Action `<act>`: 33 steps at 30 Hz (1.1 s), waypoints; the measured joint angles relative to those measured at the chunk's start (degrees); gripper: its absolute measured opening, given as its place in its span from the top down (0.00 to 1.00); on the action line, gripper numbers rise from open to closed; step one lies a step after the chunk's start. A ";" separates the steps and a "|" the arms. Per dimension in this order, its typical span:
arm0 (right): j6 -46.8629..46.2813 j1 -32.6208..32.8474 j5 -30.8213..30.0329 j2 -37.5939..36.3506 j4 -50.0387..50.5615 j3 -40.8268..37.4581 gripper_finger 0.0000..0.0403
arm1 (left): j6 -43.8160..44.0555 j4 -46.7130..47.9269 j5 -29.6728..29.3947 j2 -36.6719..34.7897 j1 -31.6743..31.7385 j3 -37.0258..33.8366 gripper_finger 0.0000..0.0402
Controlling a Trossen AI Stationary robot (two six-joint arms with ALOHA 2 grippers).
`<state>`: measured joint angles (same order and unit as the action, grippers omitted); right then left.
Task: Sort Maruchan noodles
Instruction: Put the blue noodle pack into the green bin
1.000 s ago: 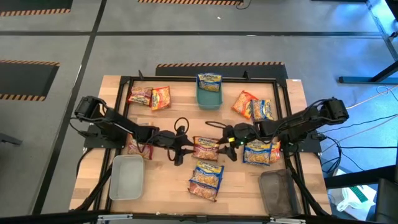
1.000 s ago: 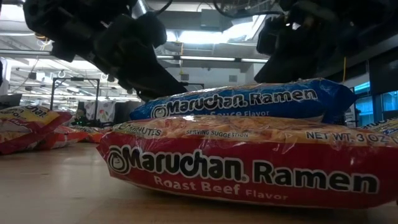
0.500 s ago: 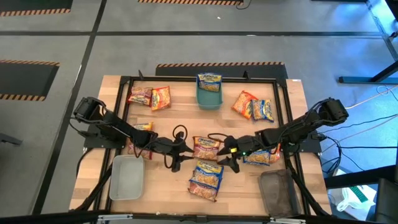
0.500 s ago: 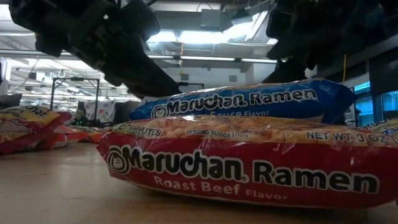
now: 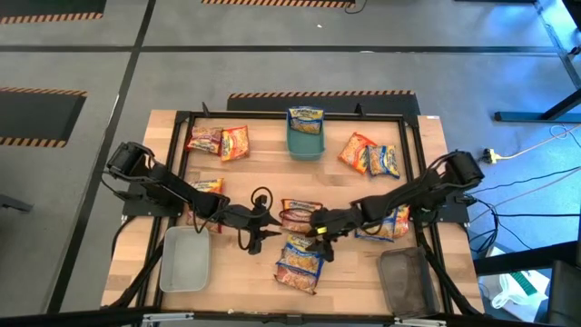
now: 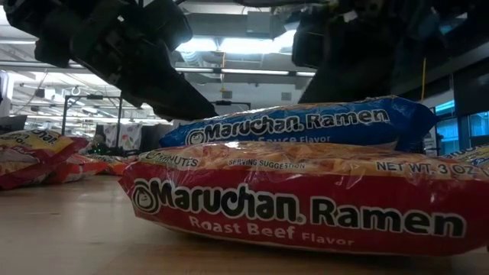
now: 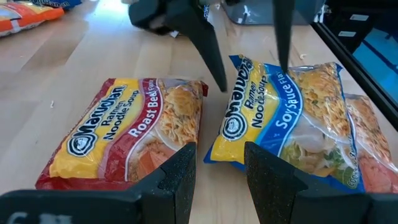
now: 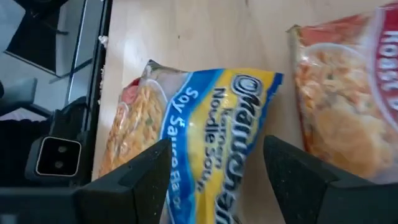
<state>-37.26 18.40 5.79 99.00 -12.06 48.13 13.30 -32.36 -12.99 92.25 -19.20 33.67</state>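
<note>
The right pincer (image 5: 320, 242) hangs spread over the blue soy sauce packet (image 8: 205, 134) on the desk (image 5: 263, 150). I judge that lowering and pinching it comes next. The left pincer (image 5: 257, 229), also spread and empty, waits beside the red roast beef packet (image 7: 127, 140).

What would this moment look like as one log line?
left claw: open, empty, facing Roast Beef packet | right claw: open, empty, over Soy Sauce packet | teal tray: one packet

High cam overhead, low at tabletop — wrists close-up.

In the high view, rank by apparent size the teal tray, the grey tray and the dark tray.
1. Grey tray and dark tray: they look about alike, so no order between them.
2. Teal tray: clearly smallest, with a blue packet in it.
</note>
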 joint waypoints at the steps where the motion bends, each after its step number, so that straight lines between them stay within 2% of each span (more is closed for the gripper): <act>1: 0.00 0.01 0.30 0.67 0.73 0.50 0.41 | 0.02 0.11 0.00 0.00 0.00 0.00 0.68; 7: 0.38 -0.01 -0.17 3.32 1.89 1.04 0.42 | 0.02 0.32 0.07 0.00 0.01 0.00 0.68; 10: 1.01 -0.01 0.06 4.16 1.68 1.02 0.47 | -0.18 0.32 0.02 0.00 0.02 0.00 0.68; 13: 1.54 -0.03 0.49 4.24 1.88 1.02 0.58 | -0.26 0.28 0.02 0.00 0.07 0.00 0.68; 20: 4.28 -0.03 0.70 4.24 1.92 0.99 0.91 | -1.79 0.24 -0.04 0.00 0.07 0.00 0.68; 22: 5.46 -0.03 0.06 4.24 1.93 0.99 0.98 | -1.86 0.22 -0.43 0.00 0.13 0.00 0.68; 28: 11.07 -0.03 -0.32 4.13 1.81 0.97 0.99 | -1.88 0.23 -1.53 0.00 0.15 0.00 0.68; 33: 16.80 -0.03 -3.61 0.86 4.40 0.95 1.00 | -1.88 0.16 -1.55 -0.46 0.17 -0.04 0.68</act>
<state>-20.45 18.37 2.18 99.86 -7.66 49.08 11.42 -32.20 -14.55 91.79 -19.03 33.63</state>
